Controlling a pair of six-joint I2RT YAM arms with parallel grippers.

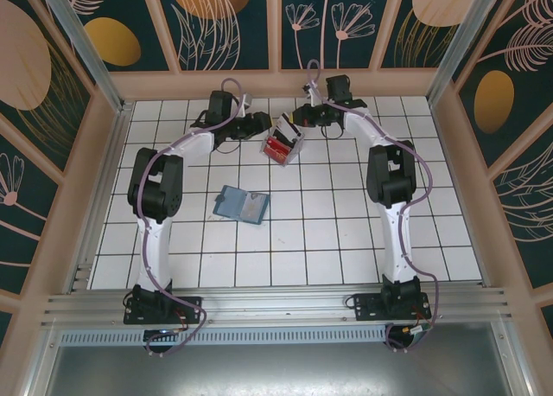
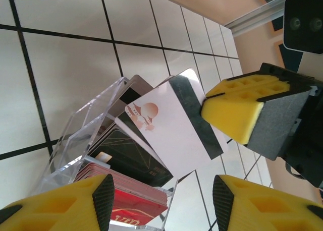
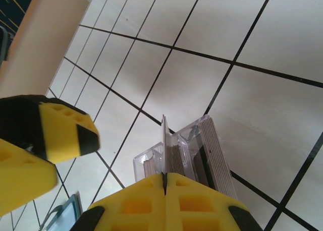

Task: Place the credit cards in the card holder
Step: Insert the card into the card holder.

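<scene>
**While your right gripper pinches one card, your left stands open at the tray**

Where the clear tray (image 1: pixel 283 145) sits on the white tiled table (image 1: pixel 346 232), toward the far side, both of your arms meet over it. Your right gripper (image 3: pixel 165 178) is closed tight on a pale card (image 2: pixel 171 130) with a dark stripe. In its wrist view the two yellow fingers press together with the card's thin edge (image 3: pixel 164 140) rising from between them. From the left wrist you can see that card tilted, partly lifted, with its lower end down among the others in the tray. One right finger (image 2: pixel 237 107) clamps its upper corner.

Your left gripper (image 2: pixel 161 200) is at the tray's left side in the top view. Its jaws stand moderately apart and hold nothing. The near end of the tray lies between and ahead of them, and there is a gap on the right finger's side. You cannot tell whether the left finger touches the tray wall (image 2: pixel 75 135).

The rest of the credit cards (image 1: pixel 276 150) stand packed in the tray. There is a red stack (image 2: pixel 136 200) at the near end and a dark card (image 2: pixel 131 158) behind it.

The card holder (image 1: pixel 242 204) lies open and flat on the tiles, well apart from the tray, on its near side and a little to its left. No card can be made out on it.
</scene>
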